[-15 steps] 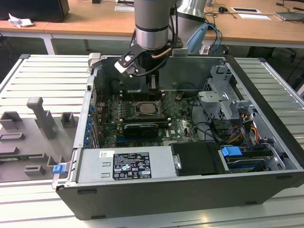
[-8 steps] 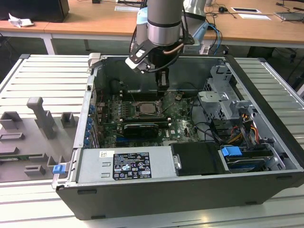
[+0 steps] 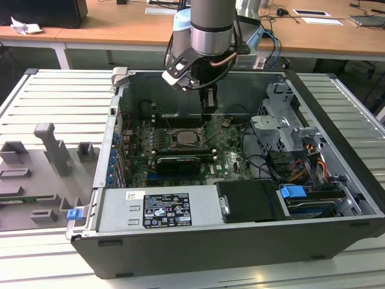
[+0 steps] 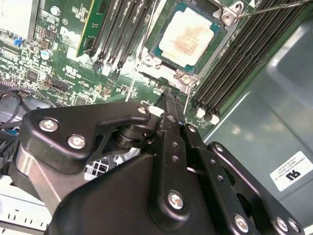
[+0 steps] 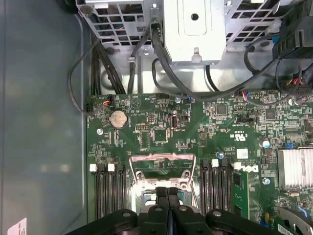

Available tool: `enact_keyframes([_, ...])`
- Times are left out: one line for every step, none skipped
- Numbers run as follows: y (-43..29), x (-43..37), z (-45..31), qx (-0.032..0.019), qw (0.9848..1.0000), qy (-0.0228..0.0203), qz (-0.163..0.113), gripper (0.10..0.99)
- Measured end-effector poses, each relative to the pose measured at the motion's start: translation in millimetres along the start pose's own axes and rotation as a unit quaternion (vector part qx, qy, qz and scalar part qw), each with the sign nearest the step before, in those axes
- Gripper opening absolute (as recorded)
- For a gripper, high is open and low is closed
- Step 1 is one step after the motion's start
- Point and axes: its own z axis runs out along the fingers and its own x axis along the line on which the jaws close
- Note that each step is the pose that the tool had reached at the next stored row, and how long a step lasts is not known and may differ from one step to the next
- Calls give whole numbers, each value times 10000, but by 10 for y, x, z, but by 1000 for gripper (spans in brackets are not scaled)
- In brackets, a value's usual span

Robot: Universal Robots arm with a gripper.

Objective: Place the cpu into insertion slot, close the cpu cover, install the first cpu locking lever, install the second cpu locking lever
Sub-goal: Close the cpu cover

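tool [image 4: 168, 100]: fingers pressed together, empty, tip low over mobo [image 4: 63, 73], just beside insertion slot [image 4: 182, 77].
cpu [image 4: 188, 41]: sits in the slot, pale top showing.
cpu cover [image 5: 161, 159]: prob. tilted up off slot; hard to tell.

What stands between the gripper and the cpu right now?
Nothing visible does. In the second wrist view the gripper hangs over bare board beside the insertion slot, where the cpu lies with its top exposed.

One cpu [image 4: 188, 36]; one gripper [image 4: 168, 98]; one coin battery [image 5: 117, 119]; one heatsink [image 5: 295, 168]; one computer case [image 3: 198, 253]; memory slots [image 4: 244, 58], seemingly eight.
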Motion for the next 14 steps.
enact_keyframes([15,1,1,0,10000,0,0,106])
enact_keyframes([36,1,3,0,10000,0,1,106])
enact_keyframes([47,2,4,0,10000,0,0,106])
enact_keyframes([65,2,5,0,10000,0,0,106])
enact_keyframes([83,3,7,0,10000,0,0,106])
enact_keyframes([98,4,8,0,10000,0,0,106])
enact_keyframes([109,4,8,0,10000,0,0,106])
enact_keyframes([120,4,9,0,10000,0,0,106])
enact_keyframes([129,5,10,0,10000,0,0,106])
enact_keyframes([138,5,10,0,10000,0,0,106])
enact_keyframes([149,5,11,0,10000,0,0,106])
enact_keyframes([163,6,12,0,10000,0,0,106])
enact_keyframes([183,7,14,0,10000,0,0,106])
enact_keyframes([191,7,14,0,10000,0,0,106])
